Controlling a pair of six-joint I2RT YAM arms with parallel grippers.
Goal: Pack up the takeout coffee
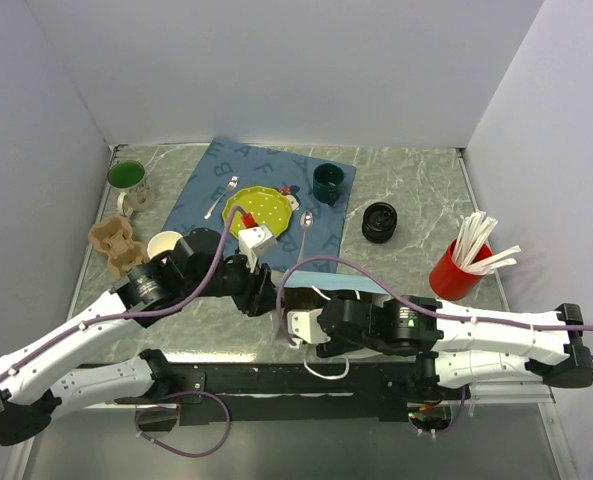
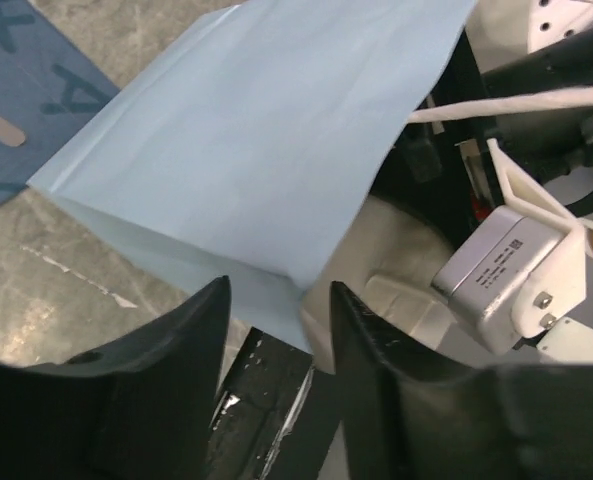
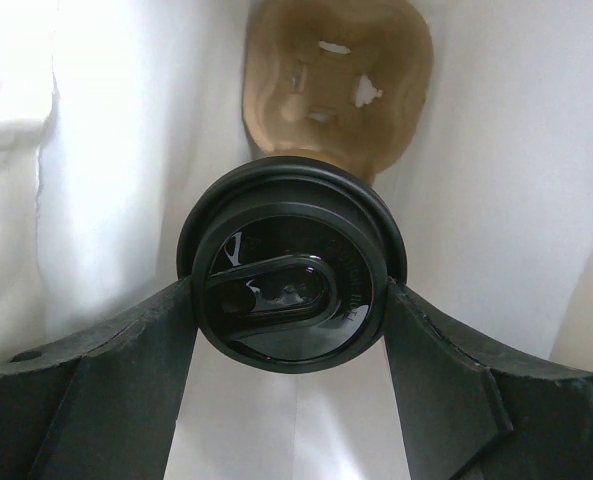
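Near the front edge of the surface, the left hand [image 2: 276, 292] holds its jaws open around the blue bag's edge so the right hand [image 3: 288, 300], squeezing the coffee [image 3: 276, 235], can set it inside.

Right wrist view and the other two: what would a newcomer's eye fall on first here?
The takeout coffee's black lid fills the right wrist view, clamped between the right gripper's jaws, a brown pulp cup carrier beyond it. In the left wrist view a light blue paper bag dips between the left gripper's jaws. From above, a red cup of white sticks stands on the right.
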